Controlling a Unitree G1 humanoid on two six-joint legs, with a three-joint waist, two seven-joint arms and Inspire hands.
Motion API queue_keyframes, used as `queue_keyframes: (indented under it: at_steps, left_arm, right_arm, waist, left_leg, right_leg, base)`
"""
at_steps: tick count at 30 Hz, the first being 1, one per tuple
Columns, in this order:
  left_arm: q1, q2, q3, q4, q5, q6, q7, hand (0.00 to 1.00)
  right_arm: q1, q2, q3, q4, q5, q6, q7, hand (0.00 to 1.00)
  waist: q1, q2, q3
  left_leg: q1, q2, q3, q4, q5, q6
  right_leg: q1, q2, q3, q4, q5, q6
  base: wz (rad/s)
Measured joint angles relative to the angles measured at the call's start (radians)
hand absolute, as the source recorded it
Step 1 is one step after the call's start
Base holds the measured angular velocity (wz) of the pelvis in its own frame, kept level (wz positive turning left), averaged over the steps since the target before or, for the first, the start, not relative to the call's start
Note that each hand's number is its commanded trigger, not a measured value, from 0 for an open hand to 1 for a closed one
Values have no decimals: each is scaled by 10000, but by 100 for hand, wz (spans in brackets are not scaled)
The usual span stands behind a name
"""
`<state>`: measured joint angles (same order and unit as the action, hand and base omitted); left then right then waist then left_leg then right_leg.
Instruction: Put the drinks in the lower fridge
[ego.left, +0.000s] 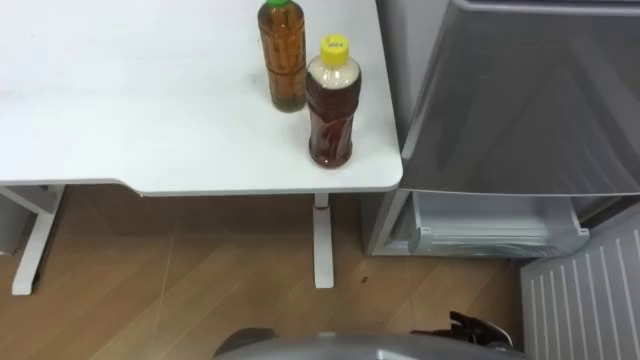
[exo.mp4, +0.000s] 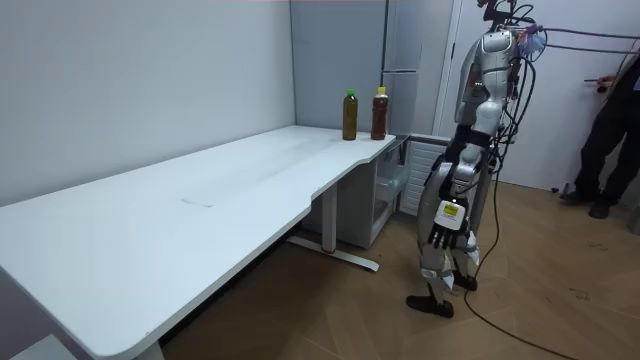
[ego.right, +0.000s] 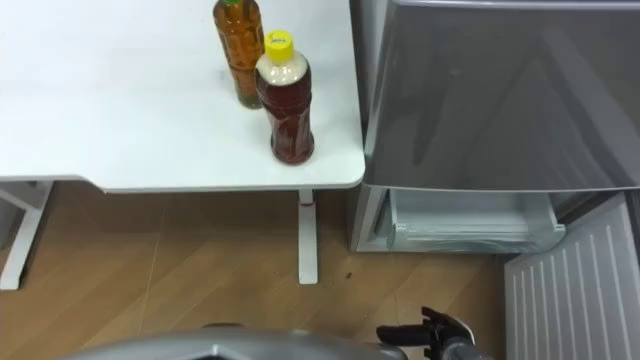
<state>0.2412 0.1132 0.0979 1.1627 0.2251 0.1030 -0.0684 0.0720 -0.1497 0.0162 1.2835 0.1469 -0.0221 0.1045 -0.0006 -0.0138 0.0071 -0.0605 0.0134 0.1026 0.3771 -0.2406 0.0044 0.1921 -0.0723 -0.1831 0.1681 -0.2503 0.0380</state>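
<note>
**Drinks on the table, untouched.**
The green-capped bottle (ego.left: 283, 55) and yellow-capped bottle (ego.left: 331, 100) stand upper centre on the table (ego.left: 120, 120), well apart from my relaxed left hand (exo.mp4: 445, 228). My right hand is open.

- Your desk (ego.left: 150, 130) takes up the left of the eye views. The fridge (ego.left: 530, 90) stands just beside its right edge.
- Two bottles stand upright on the desk near its right front corner.
- The near bottle (ego.left: 331, 102) is closest to that corner. The far bottle (ego.left: 283, 55) stands just behind it and to its left, and you cannot tell whether they touch.
- The lower fridge compartment (ego.left: 495, 225) sits open under the fridge's upper part, to the right of the desk leg (ego.left: 322, 240).
- The lower fridge door (ego.left: 590, 290) is swung out on the right, towards the robot.
- In the room view, your robot stands on the floor (exo.mp4: 330, 310) off the desk's far end, facing the fridge.
- A person (exo.mp4: 615, 130) stands at the room view's right edge, well apart from the desk.
</note>
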Motion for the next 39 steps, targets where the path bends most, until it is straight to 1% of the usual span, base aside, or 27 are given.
queue_keyframes:
  at_steps: [6, 8, 9, 10, 12, 16, 20, 25, 27, 29, 32, 37, 38, 39]
  left_arm:
    - [36, -33, 301, -19, 1, 7, 205, 0]
    - [41, -36, 451, -27, 0, 11, 295, 0]
    - [52, -41, 453, -32, -3, 10, 367, 0]
    - [48, -44, 459, -37, -29, 9, 478, 0]
    - [51, -43, 484, -41, -401, -6, 627, 0]
    - [-56, -53, 669, -36, -809, -36, 689, 0]
    - [-73, -58, 777, -23, -1142, -36, 1045, 0]
    - [-42, -67, 776, -21, -1151, -1, 1255, 0]
    - [-41, -68, 848, -23, -1151, 5, 1342, 0]
    - [-47, -70, 978, -45, -1161, 5, 1477, 0]
    - [-46, -96, 1090, -47, -1231, 3, 1576, 0]
    - [-93, -111, 1162, -125, -1777, -58, 2119, 0]
    - [-89, -111, 1196, -129, -2008, -133, 2294, 0]
    - [-174, -114, 1257, -149, -2399, -250, 2523, 0]
  right_arm:
    - [16, 0, -23, 28, -19, 15, -155, 0]
    - [3, 2, -20, 28, -20, 14, -179, 0]
    - [8, 3, -19, 46, -20, 13, -184, 0]
    - [42, 9, -18, 88, -13, 14, -196, 0]
    - [39, 35, -22, 99, 5, 12, -279, 0]
    - [73, 43, -34, 97, -5, 16, -365, 0]
    - [77, 47, -105, 96, -13, 25, -384, 0]
    - [78, 46, -105, 34, -11, 53, -411, 0]
    - [68, 47, -107, 17, -11, 146, -451, 0]
    - [70, 47, -101, 0, -13, 255, -488, 0]
    - [96, 47, -102, -1, -14, 260, -520, 0]
    - [70, 48, -84, -2, -14, 361, -734, 0]
    - [57, 40, -80, -2, -14, 359, -793, 0]
    - [55, 37, -75, 16, -12, 352, -810, 0]
  waist:
    - [80, -2, -20]
    - [78, -29, -30]
    - [78, -63, -46]
    - [76, -66, -42]
    - [75, -50, -7]
    - [75, -52, 1]
    - [80, -44, 9]
    - [89, -42, 6]
    - [89, -50, -1]
    - [92, -96, -34]
    - [95, -139, -61]
    - [127, -100, -33]
    - [162, -62, -14]
    - [224, -55, -8]
  left_leg:
    - [14, -51, -10, -21, 4, 5]
    - [35, -91, -11, -67, 8, 16]
    - [42, -97, -11, -60, 9, 18]
    - [66, -106, -11, -33, 11, 21]
    - [201, -104, -11, -49, 5, 19]
    - [200, -101, -66, -29, 2, 19]
    - [179, -108, -103, -34, -2, 26]
    - [136, -114, -96, -10, 0, 29]
    - [119, -120, -97, -17, -1, 29]
    - [132, -137, -97, -31, 1, 28]
    - [153, -142, -97, -45, 3, 27]
    - [152, -159, -178, -37, 0, 28]
    - [170, -159, -199, -36, -1, 30]
    - [174, -160, -206, -54, -4, 36]
  right_leg:
    - [41, -49, -72, -39, -23, 38]
    - [45, -80, -91, -36, -31, 53]
    - [49, -85, -100, -36, -32, 53]
    - [69, -91, -114, -36, -31, 53]
    - [186, -91, -164, -20, -30, 54]
    - [209, -89, -262, 7, -30, 53]
    - [240, -89, -315, 5, -30, 55]
    - [243, -92, -327, -158, -45, 80]
    - [227, -96, -336, -158, -44, 80]
    - [232, -104, -358, -138, -39, 83]
    - [235, -108, -392, -124, -24, 85]
    - [240, -125, -581, -38, -8, 94]
    - [239, -135, -711, 21, -5, 100]
    - [254, -136, -743, 19, 5, 118]
  base:
    - [2]
    - [0]
    - [0]
    - [0]
    - [0]
    - [3]
    - [2]
    - [0]
    - [0]
    - [0]
    - [0]
    - [5]
    - [0]
    - [0]
